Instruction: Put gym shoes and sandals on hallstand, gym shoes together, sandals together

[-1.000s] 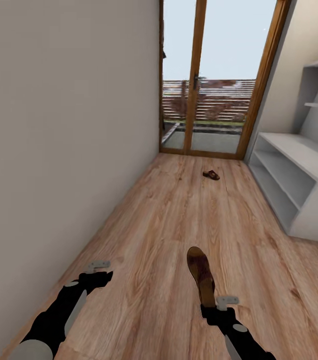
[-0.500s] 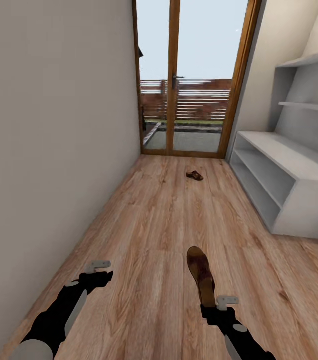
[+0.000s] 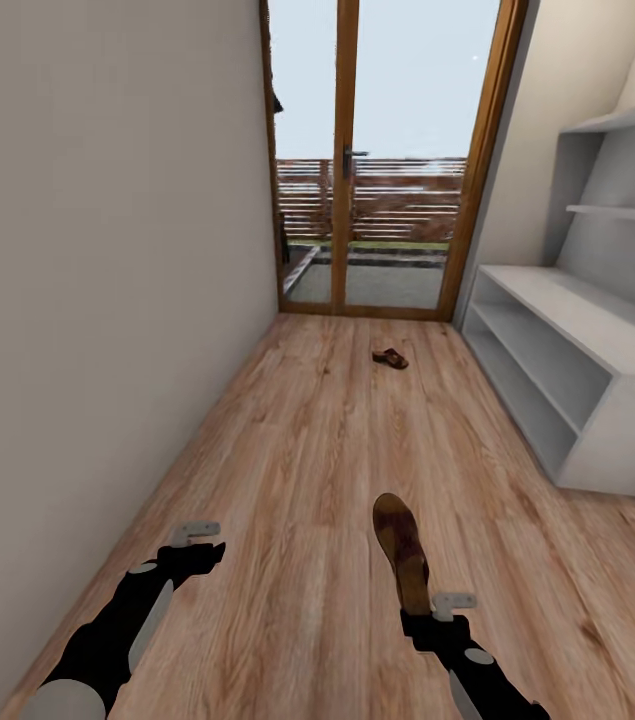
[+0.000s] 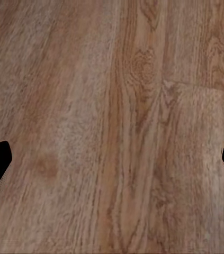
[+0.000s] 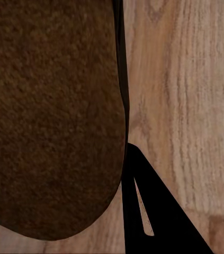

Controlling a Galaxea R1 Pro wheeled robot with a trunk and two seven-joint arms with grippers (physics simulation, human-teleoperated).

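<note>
I have one sandal (image 3: 400, 550) clamped in my right pincer (image 3: 427, 608), gripped by its near end so the sole sticks out ahead of me over the corridor floor (image 3: 307, 440); in the right wrist view the dark brown footbed (image 5: 48, 116) lies with its side edge against one finger (image 5: 143, 206). My left pincer (image 3: 197, 545) hangs with its fingers spread apart and nothing between them, low over bare planks near the left wall. The hallstand (image 3: 577, 400) stands along the right side, farther down, with its bench top and both open shelves unoccupied as far as I can see. The other sandal (image 3: 390, 357) lies on the floor at the far end, near the glass door (image 3: 387, 160). To do this step well, I judge I should roll up beside the rack, keep the sandal level so it does not swing from its held end, and set it to one side of a shelf, leaving room right beside it for its mate. No gym shoe is visible here.
</note>
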